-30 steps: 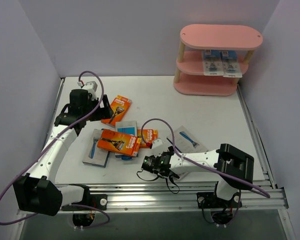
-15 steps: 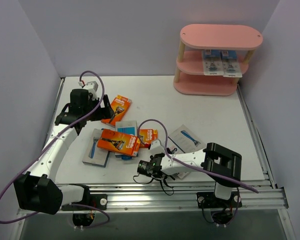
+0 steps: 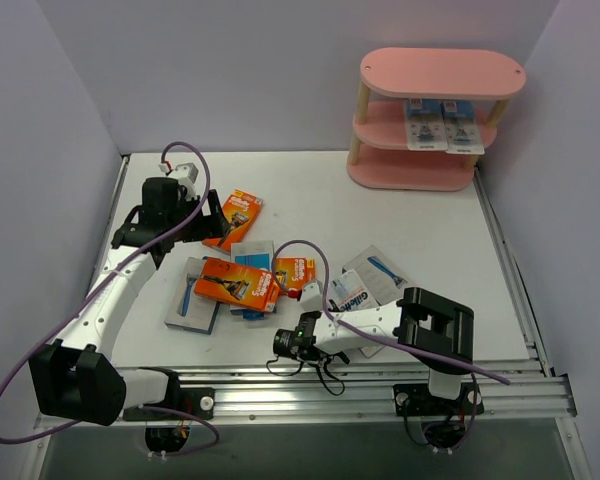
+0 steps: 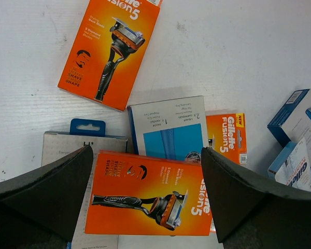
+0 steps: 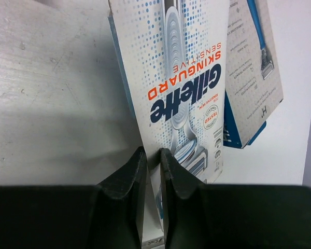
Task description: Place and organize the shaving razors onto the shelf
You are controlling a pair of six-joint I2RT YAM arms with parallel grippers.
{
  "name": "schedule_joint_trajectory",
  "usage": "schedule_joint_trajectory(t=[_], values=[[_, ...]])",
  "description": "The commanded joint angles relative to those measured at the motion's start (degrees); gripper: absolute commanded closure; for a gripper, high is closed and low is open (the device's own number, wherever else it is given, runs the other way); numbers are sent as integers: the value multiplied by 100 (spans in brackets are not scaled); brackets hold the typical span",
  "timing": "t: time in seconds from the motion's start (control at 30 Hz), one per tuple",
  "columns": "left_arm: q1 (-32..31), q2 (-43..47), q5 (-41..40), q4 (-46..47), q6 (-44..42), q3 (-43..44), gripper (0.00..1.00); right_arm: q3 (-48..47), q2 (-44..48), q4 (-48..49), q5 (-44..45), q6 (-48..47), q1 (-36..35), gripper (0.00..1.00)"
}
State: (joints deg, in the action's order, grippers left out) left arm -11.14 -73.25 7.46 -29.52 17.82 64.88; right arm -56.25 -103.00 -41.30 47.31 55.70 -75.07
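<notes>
My right gripper [image 5: 153,155] is shut on the near edge of a white-blue Gillette SkinGuard razor pack [image 5: 181,88], which stands tilted off the table [image 3: 352,292]. Just beyond it lies a blue-grey razor box [image 5: 251,67]. My left gripper [image 4: 146,150] hangs open above a pile of razor packs: an orange Fusion5 box [image 4: 150,194] directly below, a blue-white box [image 4: 168,129], a small orange pack [image 4: 226,137] and another orange box [image 4: 110,49] farther off. The pink shelf [image 3: 442,75] stands at the back right with two blister cards [image 3: 425,125] on its middle tier.
A grey pack with a blue hanger tab [image 3: 193,295] lies at the left of the pile. Purple cables loop over both arms. Side rails [image 3: 510,270] edge the table, and grey walls close in on the left, right and back.
The right gripper's jaws have closed onto the SkinGuard pack's edge, and the right arm has shifted left, tipping the pack up. The left arm has barely moved.
</notes>
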Motion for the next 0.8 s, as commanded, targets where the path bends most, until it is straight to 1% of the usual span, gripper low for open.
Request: schedule_joint_trajectory(t=[0.0,0.1,0.27,0.33,0.47,0.57,0.7,0.73,0.77], values=[[24,-5,62,43,46,306,6,-228,-1,-528,331,547,-26,100],[24,-14,71,51,46,297,6,-378,87,-625,332,503,-60,100],[33,-5,71,51,46,297,6,-1001,420,-511,218,64,-157,100],[32,4,62,60,46,297,6,-1220,587,-169,-1,-329,-157,100],[24,92,1,78,28,279,6,-1458,1044,498,-503,-621,-78,100],[24,109,-17,86,28,271,6,-1547,1282,798,-863,-753,71,100],[33,110,71,122,46,253,6,-1398,1721,1281,-1276,-912,308,100],[33,110,254,174,54,244,6,-1319,1983,1439,-1616,-982,500,100],[33,92,456,227,63,244,6,-1205,2134,1841,-1794,-1061,615,100]])
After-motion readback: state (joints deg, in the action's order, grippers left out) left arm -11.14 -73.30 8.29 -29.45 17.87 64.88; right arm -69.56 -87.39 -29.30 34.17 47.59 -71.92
